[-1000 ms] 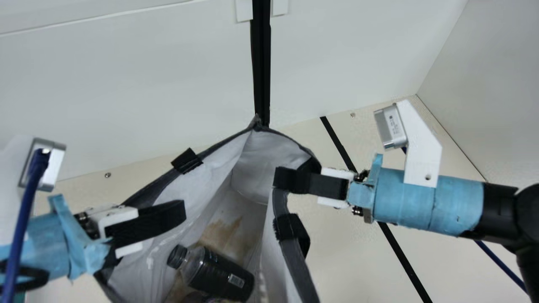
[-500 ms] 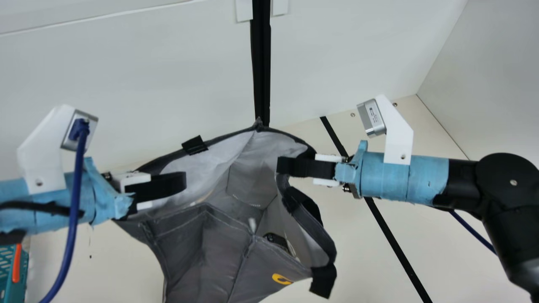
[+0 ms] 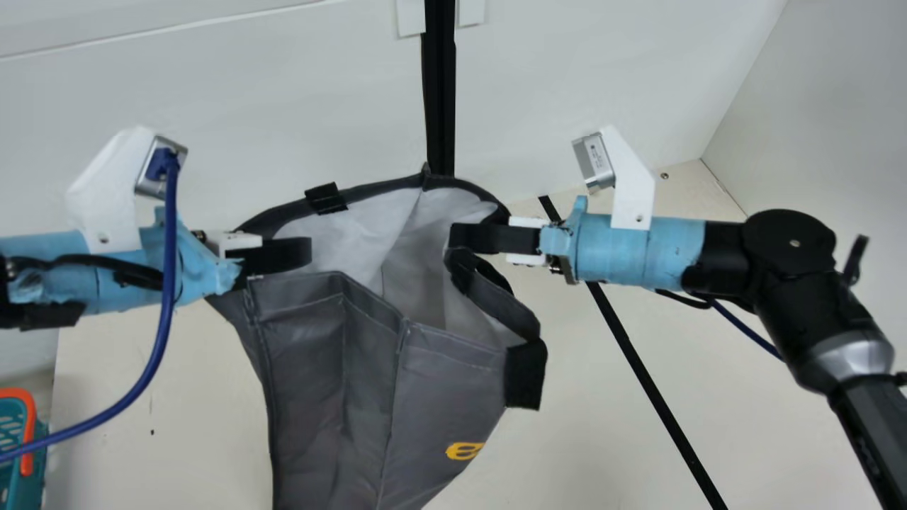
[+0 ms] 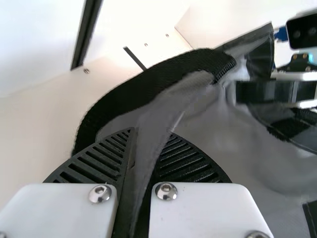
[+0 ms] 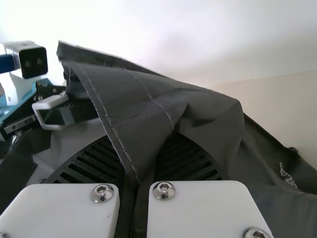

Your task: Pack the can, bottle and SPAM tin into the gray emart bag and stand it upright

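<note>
Held between two robot claws above a cream surface (image 3: 623,453), the gray emart bag (image 3: 439,382) gapes open at the main view's center, its creased body running down toward six o'clock. At the mouth's nine o'clock, the left claw (image 3: 283,256) pinches the rim cloth; at three o'clock, the right claw (image 3: 468,239) pinches the opposite edge, its fabric folded over and stitched. Pale lining shows inside the dark-trimmed mouth, with a black tab (image 3: 326,198) at ten o'clock and a black strap (image 3: 526,375) drooping toward four. A yellow mark (image 3: 464,451) brightens the lower front toward five o'clock.
</note>
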Motion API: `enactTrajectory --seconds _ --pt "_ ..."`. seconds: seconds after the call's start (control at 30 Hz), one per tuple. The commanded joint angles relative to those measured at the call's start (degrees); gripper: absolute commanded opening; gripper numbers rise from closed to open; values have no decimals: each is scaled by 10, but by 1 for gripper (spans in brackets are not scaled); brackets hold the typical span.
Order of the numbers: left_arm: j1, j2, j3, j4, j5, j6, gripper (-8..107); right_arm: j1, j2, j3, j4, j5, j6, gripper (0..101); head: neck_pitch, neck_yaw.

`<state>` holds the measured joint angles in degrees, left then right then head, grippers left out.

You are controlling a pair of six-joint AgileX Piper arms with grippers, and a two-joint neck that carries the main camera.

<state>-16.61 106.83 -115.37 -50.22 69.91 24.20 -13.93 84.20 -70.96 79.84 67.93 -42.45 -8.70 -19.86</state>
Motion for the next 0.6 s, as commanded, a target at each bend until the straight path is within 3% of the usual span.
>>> enactTrajectory --seconds 0.0,0.57 --pt "3 13 -24 -2 0 -4 -8 7 11 -4 -3 -4 -3 0 -13 -1" --pt "3 27 -29 -18 -41 -3 -8 30 31 -9 0 -19 -14 0 -13 -1"
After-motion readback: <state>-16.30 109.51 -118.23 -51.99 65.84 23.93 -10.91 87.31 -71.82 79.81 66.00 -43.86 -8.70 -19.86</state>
